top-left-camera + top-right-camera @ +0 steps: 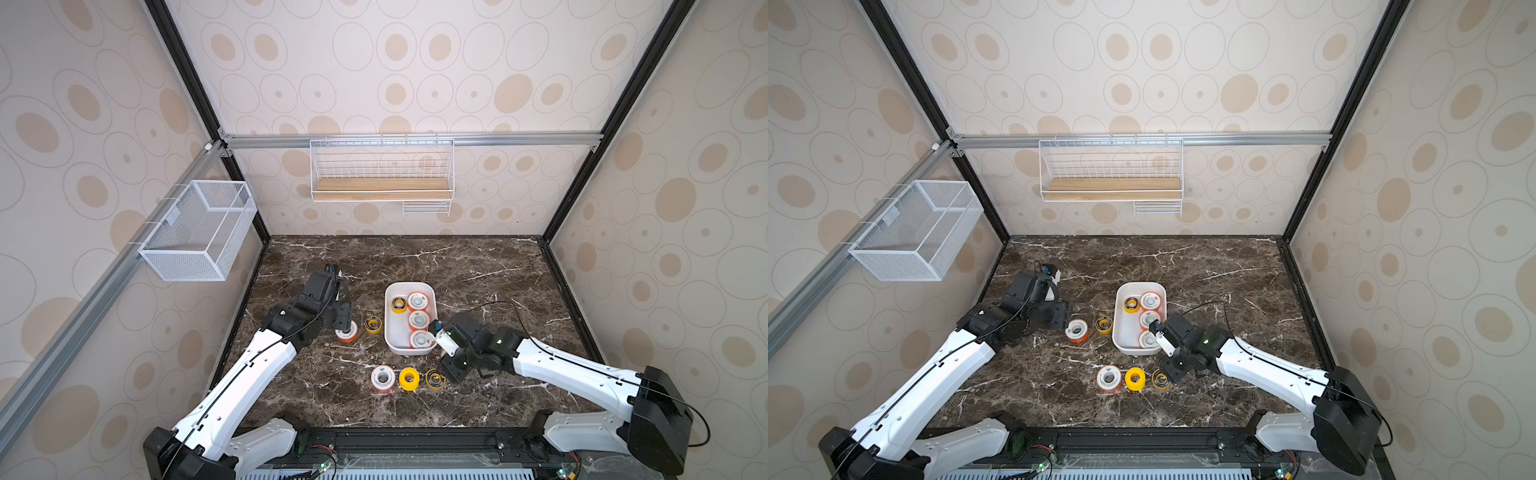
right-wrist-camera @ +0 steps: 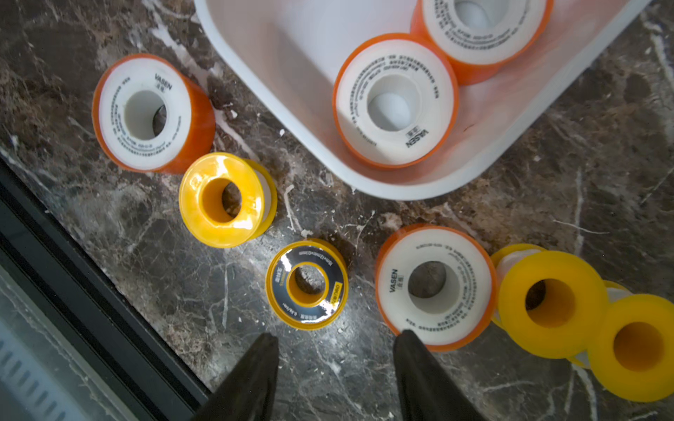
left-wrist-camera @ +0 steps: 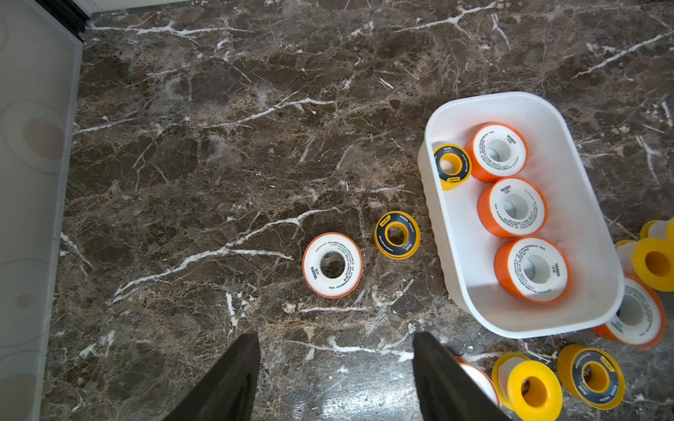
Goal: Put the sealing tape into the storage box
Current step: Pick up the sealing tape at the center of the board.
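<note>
Four spools of sealing tape [image 1: 418, 320] are seen lying in the storage box [image 1: 409, 287], apparently eight more, some half hidden, are left on the bench [image 1: 457, 266] to its left, near and right sides, and the left fingers [image 3: 233, 379] and the right fingers [image 2: 251, 375] are held spread and empty.

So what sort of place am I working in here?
Likely a robot test booth dressed as a home corner: wallpapered panels in a metal frame, a marble-look tabletop, a wall-hung wire shelf and mesh basket.
</note>
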Controlling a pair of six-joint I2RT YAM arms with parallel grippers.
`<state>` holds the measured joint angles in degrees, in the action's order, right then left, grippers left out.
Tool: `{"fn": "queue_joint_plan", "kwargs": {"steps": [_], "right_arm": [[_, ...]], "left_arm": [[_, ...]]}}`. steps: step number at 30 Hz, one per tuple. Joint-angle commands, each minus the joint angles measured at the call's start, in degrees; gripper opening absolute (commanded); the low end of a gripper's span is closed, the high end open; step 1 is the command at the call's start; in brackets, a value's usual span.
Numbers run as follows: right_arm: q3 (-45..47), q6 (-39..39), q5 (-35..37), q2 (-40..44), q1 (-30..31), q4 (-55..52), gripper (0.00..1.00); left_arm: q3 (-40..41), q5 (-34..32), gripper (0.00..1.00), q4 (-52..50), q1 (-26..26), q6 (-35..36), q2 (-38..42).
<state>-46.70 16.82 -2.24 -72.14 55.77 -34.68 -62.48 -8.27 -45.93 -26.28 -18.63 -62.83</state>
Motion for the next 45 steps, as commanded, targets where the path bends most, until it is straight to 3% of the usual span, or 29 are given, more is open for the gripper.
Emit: {"fn": "queue_joint_plan", "kwargs": {"steps": [1, 7, 13, 32, 45], "right_arm": [[2.0, 3.0, 3.2, 0.2, 2.5, -0.4, 0.64], [3.4, 4.5, 5.2, -2.7, 5.4, 1.8, 0.83], [2.3, 4.3, 5.9, -6.9, 7.3, 3.1, 0.87], [1.0, 4.8, 6.9, -14.3, 8.2, 6.4, 0.81], [0.4, 5.4, 7.9, -16.6, 8.3, 7.5, 0.67]], "left_arm": [[-0.1, -1.8, 0.70, -0.2, 0.3, 1.3, 0.0], [-0.3, -1.2, 0.70, -0.6, 0.3, 1.5, -0.6], [-0.4, -0.8, 0.70, -0.7, 0.3, 1.6, -1.5], [-0.5, -0.7, 0.70, -1.1, 0.3, 1.8, -2.1], [-0.5, -0.7, 0.71, -1.2, 0.4, 1.7, -2.1]]}}
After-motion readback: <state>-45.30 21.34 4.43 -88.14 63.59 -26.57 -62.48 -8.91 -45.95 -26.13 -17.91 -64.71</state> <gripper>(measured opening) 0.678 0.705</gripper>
